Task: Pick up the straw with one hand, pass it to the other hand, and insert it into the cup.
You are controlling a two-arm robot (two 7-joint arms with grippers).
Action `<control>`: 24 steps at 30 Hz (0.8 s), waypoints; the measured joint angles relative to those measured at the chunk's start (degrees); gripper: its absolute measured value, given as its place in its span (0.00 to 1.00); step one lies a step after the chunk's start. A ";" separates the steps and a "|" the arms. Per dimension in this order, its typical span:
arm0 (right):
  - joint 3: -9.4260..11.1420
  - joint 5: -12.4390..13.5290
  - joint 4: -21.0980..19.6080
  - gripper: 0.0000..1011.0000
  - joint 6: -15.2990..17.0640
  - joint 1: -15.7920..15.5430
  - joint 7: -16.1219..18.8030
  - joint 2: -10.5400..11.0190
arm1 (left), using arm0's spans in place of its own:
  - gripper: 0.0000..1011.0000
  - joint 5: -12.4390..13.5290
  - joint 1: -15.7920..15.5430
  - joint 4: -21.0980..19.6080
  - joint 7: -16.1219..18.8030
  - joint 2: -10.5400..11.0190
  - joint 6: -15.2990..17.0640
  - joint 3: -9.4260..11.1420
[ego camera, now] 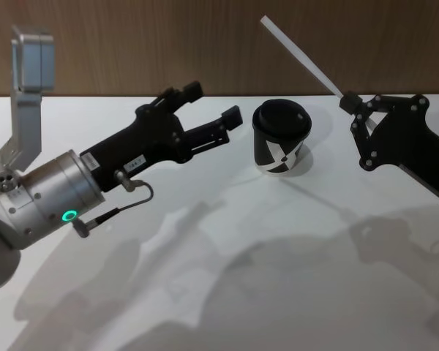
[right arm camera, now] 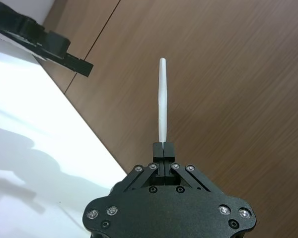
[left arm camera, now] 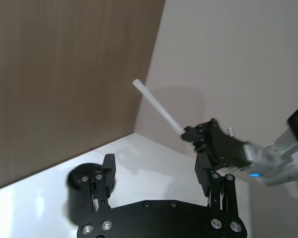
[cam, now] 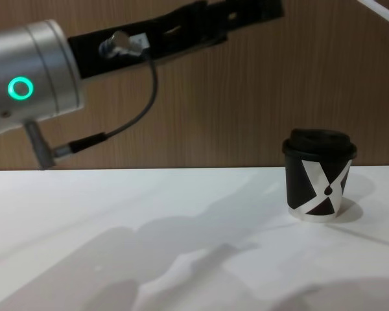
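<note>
Spreading out under the cup [ego camera: 282,139] is a smooth white table [ego camera: 205,263], which is catching soft grey shadows of both arms in front of the cup. Behind the cup, a brown wood-grain wall [ego camera: 117,44] is rising from the table's far edge. In the left wrist view a plain pale wall [left arm camera: 238,59] is meeting that wood panel at a corner. The cup is standing upright on the table. It is black with a white X-like pattern, a white bottom edge and a black domed lid in place.

The right gripper [ego camera: 345,99] is hanging in the air to the right of the cup and higher than its lid, its fingers pinching tight on one end of the straw [ego camera: 300,57]. The straw is slanting up from that grip and leaning back over toward the cup's side, its free end showing against the wood above the cup, well clear of the lid.

The left gripper [ego camera: 214,102] is hovering just left of the cup without touching it, its fingers spreading apart and holding nothing.

A green ring light [ego camera: 71,216] is glowing on the left arm's silver wrist. A small white label [ego camera: 137,165] is sitting on the left gripper's black body, its writing too small to read.
</note>
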 joint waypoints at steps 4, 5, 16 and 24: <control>0.00 0.00 0.00 0.00 0.00 0.00 0.00 0.00 | 0.99 -3.14 -1.14 1.16 -1.67 -1.21 1.86 0.66; 0.00 0.00 0.00 0.00 0.00 0.00 0.00 0.00 | 0.99 -4.33 -1.69 1.85 -2.31 -1.86 2.54 1.00; 0.00 0.00 0.00 0.00 0.01 0.00 -0.01 0.00 | 0.99 -12.06 -5.47 8.37 -7.44 -6.97 6.66 3.63; 0.00 0.00 0.00 0.00 0.00 0.00 -0.01 0.00 | 0.99 -15.95 -8.09 14.39 -10.63 -11.46 7.30 5.22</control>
